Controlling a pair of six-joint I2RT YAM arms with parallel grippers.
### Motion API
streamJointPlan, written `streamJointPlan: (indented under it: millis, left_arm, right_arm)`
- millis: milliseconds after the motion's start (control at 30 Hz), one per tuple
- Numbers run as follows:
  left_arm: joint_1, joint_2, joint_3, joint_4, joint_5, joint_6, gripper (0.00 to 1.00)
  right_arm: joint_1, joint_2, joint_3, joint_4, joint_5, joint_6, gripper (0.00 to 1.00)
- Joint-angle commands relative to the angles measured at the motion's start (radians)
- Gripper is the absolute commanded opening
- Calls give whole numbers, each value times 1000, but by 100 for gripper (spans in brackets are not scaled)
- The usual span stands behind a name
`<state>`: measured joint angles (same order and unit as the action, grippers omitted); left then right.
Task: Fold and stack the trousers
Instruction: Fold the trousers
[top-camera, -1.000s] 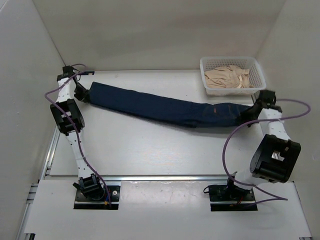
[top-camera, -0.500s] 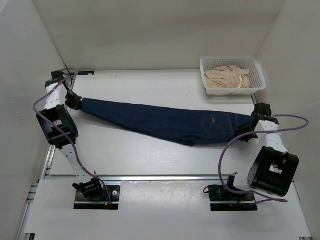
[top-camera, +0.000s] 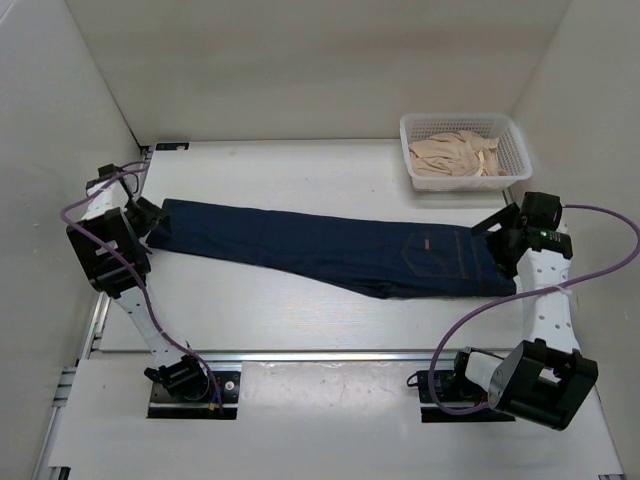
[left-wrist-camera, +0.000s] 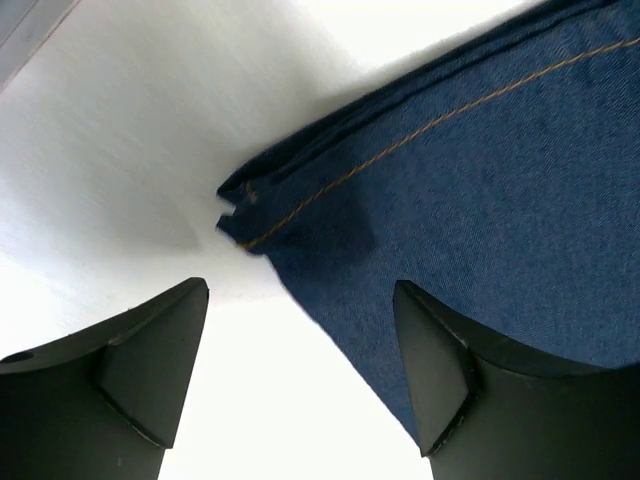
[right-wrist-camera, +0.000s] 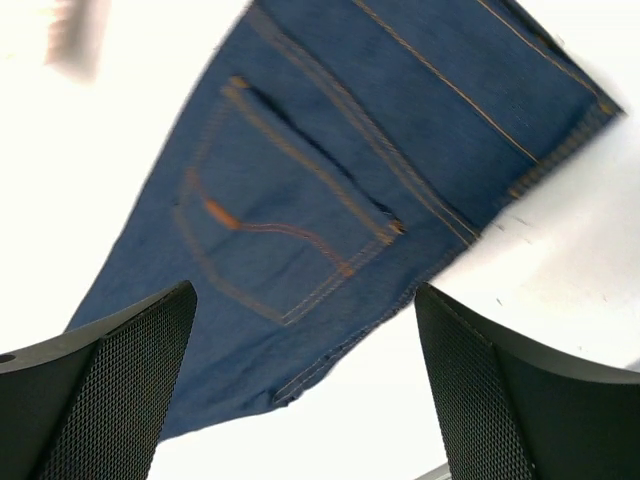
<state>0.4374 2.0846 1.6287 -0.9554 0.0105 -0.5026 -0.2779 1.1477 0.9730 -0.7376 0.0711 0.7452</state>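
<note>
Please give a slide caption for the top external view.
The navy jeans lie stretched flat between the left end effector and right end effector, both open.

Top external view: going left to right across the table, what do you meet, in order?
Left gripper, open at the leg hems → trousers, laid out lengthwise → right gripper, open at the waistband end.

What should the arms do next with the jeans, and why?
Probably close the left gripper on the hem end of the trousers and fold it toward the waistband: they lie flat at full length, and the right gripper is open too.
</note>
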Motion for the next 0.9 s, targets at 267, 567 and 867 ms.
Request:
streamJointPlan:
  millis: [267,567,867]
  left_arm:
    - [7,120,98,23,16,30,69]
    - [7,85,212,-25,-98,30,10]
    - [-191,-139,378,-107,-152,97,10]
  right_arm:
    - [6,-34,58,-55,-71,-158,94]
    - [6,-45,67,-65,-93,-167,95]
    - [6,-55,98,-65,-122,-167,95]
